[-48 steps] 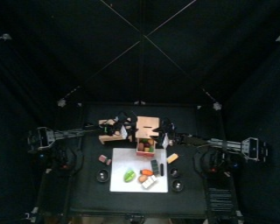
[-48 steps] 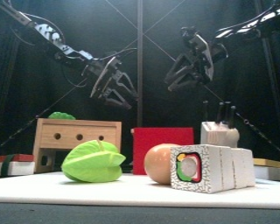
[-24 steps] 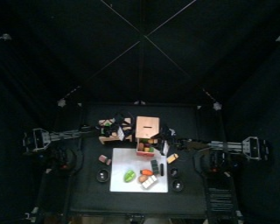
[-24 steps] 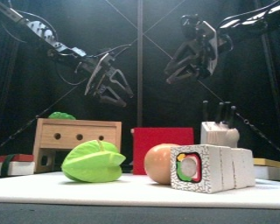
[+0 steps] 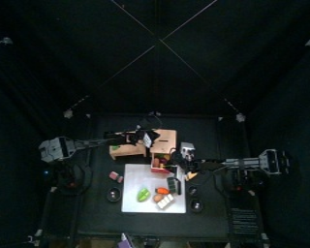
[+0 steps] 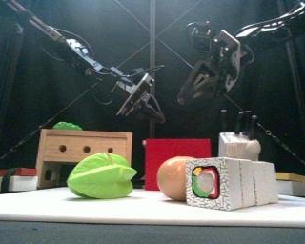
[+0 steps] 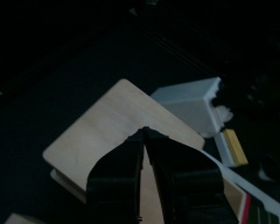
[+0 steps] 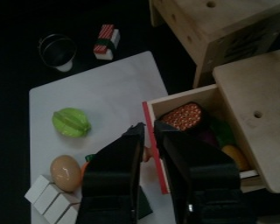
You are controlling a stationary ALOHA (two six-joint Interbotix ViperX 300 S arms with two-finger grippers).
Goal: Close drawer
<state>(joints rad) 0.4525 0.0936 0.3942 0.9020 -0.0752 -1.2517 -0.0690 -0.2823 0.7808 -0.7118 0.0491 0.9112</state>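
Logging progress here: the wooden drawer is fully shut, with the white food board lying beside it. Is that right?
Not shut: the right wrist view shows the drawer pulled out, food pieces inside. The white board does lie beside it.

Top looks straight down from afar; front sits level, close (both share the white board (image 5: 155,187)).

Dim, curtain-dark scene lit from above; the white board (image 6: 142,208) glares, wrist views slightly blurred.
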